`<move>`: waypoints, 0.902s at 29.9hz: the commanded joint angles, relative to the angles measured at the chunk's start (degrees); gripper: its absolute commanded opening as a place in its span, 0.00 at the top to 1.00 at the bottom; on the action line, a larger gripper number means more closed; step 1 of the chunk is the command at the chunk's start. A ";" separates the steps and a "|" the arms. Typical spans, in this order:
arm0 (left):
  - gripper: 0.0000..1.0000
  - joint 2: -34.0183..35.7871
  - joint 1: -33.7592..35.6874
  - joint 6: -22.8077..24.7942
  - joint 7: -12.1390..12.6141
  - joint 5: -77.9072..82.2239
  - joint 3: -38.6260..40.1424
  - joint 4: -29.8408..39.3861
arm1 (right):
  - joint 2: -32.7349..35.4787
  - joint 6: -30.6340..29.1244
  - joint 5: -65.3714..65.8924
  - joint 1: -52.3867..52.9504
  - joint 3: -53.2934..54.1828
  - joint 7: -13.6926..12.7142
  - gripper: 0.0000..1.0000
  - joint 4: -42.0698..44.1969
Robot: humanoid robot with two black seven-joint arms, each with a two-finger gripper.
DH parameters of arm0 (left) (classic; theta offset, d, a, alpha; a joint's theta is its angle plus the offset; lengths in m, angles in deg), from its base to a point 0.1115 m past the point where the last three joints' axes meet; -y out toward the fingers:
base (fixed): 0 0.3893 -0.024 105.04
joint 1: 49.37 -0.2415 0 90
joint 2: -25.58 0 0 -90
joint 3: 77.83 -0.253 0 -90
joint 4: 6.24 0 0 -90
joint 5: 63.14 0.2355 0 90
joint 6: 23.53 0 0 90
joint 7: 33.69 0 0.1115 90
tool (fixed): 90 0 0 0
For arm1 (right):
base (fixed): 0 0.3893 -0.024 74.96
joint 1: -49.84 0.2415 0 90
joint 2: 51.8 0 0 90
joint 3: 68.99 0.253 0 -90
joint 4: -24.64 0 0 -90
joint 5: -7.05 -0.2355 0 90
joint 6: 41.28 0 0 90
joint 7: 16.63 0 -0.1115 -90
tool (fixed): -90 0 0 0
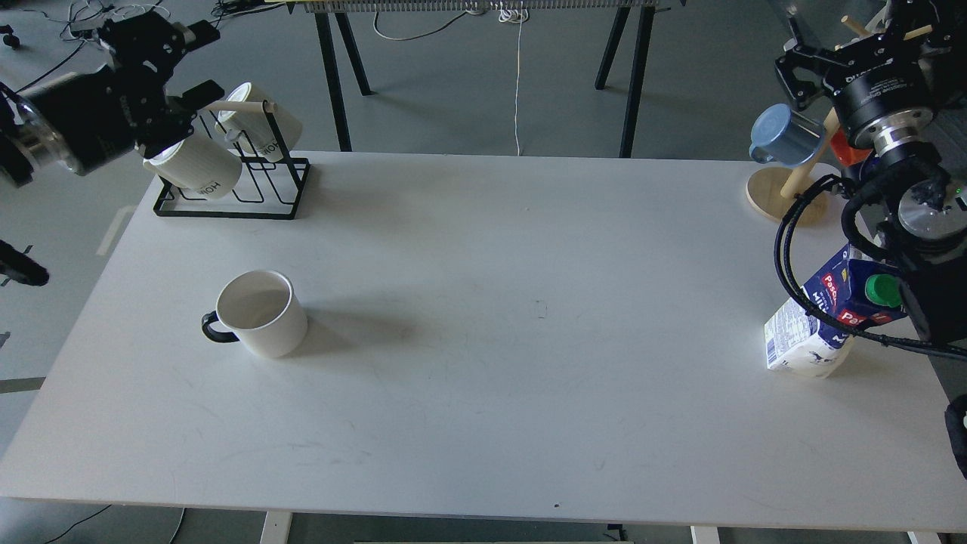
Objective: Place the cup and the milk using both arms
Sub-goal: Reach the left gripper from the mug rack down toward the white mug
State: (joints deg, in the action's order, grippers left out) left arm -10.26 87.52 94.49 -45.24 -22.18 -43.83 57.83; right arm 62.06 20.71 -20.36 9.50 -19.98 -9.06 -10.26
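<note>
Cup [262, 315] first: your plain white mug stands upright on the left half of the white table [483, 363], its black loop handle pointing toward the left edge. You can see straight into its pale inside, and nothing shows in it. It touches nothing but the tabletop.

Your milk carton [820, 321] stands near the right edge of the table, dark blue and white with red label patches, its round green cap [881, 290] screwed on at the gable. It appears to lean, top toward the right, with black cables of your right arm crossing in front of it.

Your left gripper [151, 45] hangs above the far left corner, over a black wire mug rack [234, 200] that carries two cream mugs [198, 168] with lettering, tipped on their sides. Its jaws stand well open; the fingers are dark and spread apart.

Your right gripper [801, 64] is raised at the far right corner, well above the carton, holding nothing that you can see; it is spread wide open. Just beside it a wooden mug tree [786, 198] holds a blue mug [786, 136], with an orange one partly hidden behind the arm.
</note>
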 commanded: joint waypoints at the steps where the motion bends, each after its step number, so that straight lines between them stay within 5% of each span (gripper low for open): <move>1: 0.22 3.22 -0.05 -0.01 0.04 13.58 -0.07 4.20 | 0.04 0.00 0.08 0.00 -0.06 -0.01 0.00 0.01; 15: 0.21 5.61 -1.01 -0.01 -2.34 47.70 -1.30 10.37 | 0.04 0.00 0.08 0.00 0.03 0.08 0.00 -0.34; 27: 0.21 4.20 -1.10 -1.02 -2.42 56.07 -16.32 9.67 | -0.05 0.00 0.08 0.18 0.03 0.08 0.00 -0.51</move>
State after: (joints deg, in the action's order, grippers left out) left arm -5.90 86.51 94.47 -47.73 33.19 -56.78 68.00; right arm 62.04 20.72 -20.28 9.68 -19.94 -8.98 -10.70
